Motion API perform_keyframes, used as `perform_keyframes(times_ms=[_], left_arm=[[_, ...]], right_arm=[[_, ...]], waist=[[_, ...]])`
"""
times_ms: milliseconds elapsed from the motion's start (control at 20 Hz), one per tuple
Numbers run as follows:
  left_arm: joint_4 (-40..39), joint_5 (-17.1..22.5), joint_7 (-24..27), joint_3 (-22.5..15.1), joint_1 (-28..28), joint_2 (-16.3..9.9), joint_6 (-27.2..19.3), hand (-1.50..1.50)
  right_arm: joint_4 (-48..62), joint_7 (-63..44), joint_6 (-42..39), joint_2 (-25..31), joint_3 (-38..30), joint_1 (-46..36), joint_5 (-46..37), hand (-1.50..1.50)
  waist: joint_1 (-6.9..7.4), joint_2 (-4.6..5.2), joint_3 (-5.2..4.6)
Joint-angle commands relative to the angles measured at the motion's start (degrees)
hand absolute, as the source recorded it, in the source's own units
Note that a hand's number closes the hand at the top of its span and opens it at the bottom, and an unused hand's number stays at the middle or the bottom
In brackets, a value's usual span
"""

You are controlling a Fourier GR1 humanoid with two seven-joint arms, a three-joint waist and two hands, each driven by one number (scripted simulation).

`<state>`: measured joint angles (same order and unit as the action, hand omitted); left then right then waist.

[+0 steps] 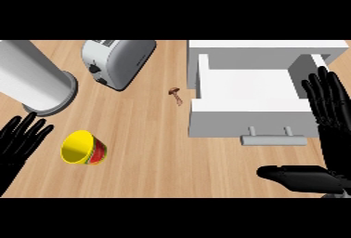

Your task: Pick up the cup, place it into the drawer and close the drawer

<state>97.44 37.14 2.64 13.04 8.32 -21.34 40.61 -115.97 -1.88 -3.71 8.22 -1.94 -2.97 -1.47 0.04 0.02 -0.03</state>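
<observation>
No lettering reads on the upright yellow cup (pixel 83 148) near the counter's left, just right of the spread left hand (pixel 21 139), while the right hand (pixel 328 125), fingers straight, hovers beside the open white drawer (pixel 247 100).
</observation>
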Motion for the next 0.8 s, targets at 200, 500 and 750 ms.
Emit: perform_keyframes(times_ms=[200,500,750], left_arm=[[-13.03,-15.28,8.64,2.69,-3.64,3.11,0.99,-1.50],[-32.94,-29.22,23.81,4.20,-11.10,1.35,1.38,-1.50],[-47.19,-37.95,35.13,2.18,-15.74,0.64,-2.53,-1.50]], right_arm=[[4.15,6.09,-3.31,1.13,-2.61,2.28,1.11,-1.50],[3.52,1.62,-2.49,0.35,-2.46,-1.56,2.06,-1.50],[3.17,1.49,-2.74,0.44,-2.38,-1.19,0.80,-1.50]], waist=[[-0.13,0.00,0.02],[-0.37,0.13,-0.04],[-0.54,0.13,-0.05]])
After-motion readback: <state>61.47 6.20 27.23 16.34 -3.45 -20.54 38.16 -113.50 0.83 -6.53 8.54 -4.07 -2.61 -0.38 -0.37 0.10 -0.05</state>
